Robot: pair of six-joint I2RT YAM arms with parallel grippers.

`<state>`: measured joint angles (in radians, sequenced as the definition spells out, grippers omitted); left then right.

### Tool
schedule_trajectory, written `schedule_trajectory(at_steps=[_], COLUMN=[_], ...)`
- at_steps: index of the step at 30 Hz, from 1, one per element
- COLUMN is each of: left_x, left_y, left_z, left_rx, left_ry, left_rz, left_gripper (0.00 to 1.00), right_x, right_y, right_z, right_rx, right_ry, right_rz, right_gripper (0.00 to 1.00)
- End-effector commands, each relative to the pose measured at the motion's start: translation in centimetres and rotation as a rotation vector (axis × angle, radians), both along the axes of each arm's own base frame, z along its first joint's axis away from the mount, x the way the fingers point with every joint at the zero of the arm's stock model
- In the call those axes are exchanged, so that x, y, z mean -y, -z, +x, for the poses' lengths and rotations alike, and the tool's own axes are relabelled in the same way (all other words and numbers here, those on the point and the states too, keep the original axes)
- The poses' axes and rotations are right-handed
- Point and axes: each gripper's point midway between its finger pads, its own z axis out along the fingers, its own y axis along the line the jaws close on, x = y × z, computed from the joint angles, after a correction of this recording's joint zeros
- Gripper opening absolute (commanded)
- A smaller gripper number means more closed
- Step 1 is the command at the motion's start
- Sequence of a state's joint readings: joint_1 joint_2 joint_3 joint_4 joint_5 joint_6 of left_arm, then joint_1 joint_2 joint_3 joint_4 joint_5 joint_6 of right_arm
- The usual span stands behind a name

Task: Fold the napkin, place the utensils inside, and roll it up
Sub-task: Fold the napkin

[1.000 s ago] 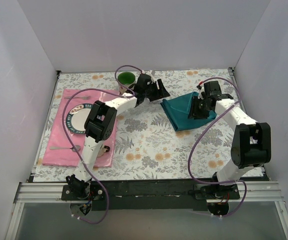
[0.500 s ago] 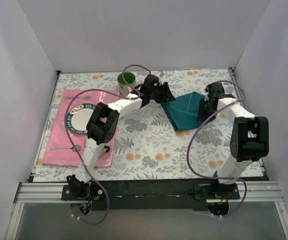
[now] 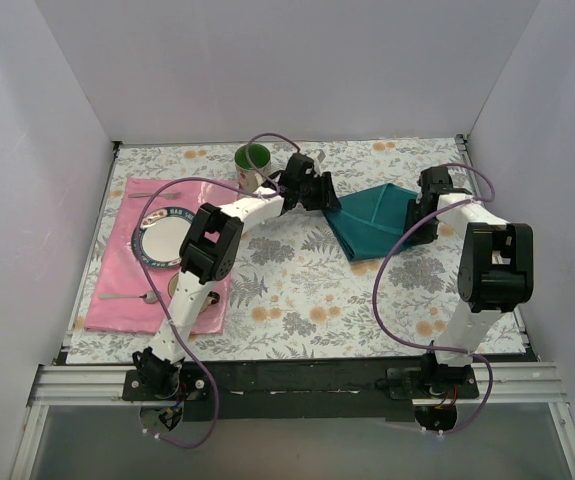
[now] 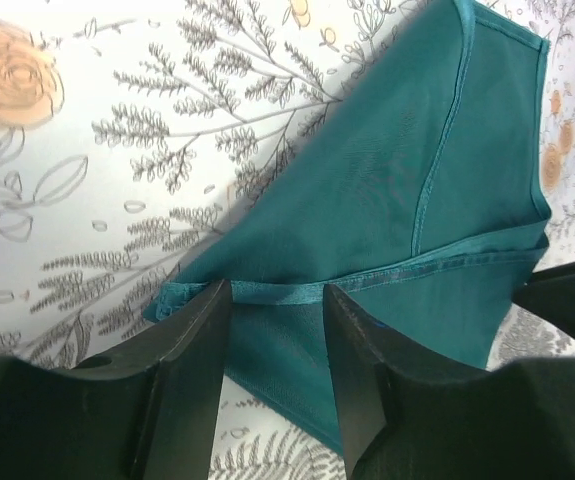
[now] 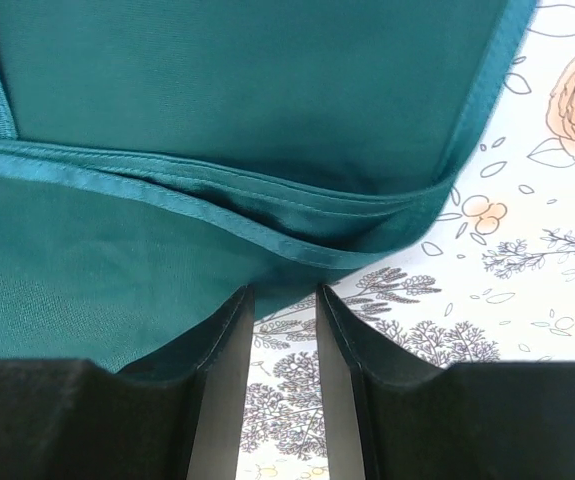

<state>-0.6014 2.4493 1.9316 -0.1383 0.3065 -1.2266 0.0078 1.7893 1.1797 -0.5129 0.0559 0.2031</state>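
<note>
Open floral table (image 3: 307, 290) stretches between the bases and the cloth. Spoon (image 3: 127, 296) on pink placemat (image 3: 115, 265), far left. Farther, folded napkin (image 3: 372, 222) right of centre. Left gripper (image 4: 277, 300) astride its left hem, fingers parted, grasp unclear. Right gripper (image 5: 285, 292) parted at its right edge, clamping nothing.

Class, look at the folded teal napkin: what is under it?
Only the floral tablecloth shows around the napkin, which rests on it. Anything beneath or between its folds is covered. A spoon lies apart on the pink placemat.
</note>
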Motion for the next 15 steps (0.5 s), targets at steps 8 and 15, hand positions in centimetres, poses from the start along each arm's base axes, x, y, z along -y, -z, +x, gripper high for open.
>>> schedule_trajectory(at_steps=[8,15], left_x=[1.3,0.9], left_y=[-8.2,-10.1], left_z=[1.5,-0.1], left_rx=[0.167,0.112], left_ry=[0.046,0.017], left_rz=[-0.036,-0.077], left_gripper=[0.50,0.51], right_x=[-0.3,-1.9], right_y=[-4.0,-3.8], right_z=[3.0,2.1], right_rx=[0.124,0.126], right_ry=[-0.034,-0.089], right_rz=[-0.008,0.031], right_gripper=[0.45,0.45])
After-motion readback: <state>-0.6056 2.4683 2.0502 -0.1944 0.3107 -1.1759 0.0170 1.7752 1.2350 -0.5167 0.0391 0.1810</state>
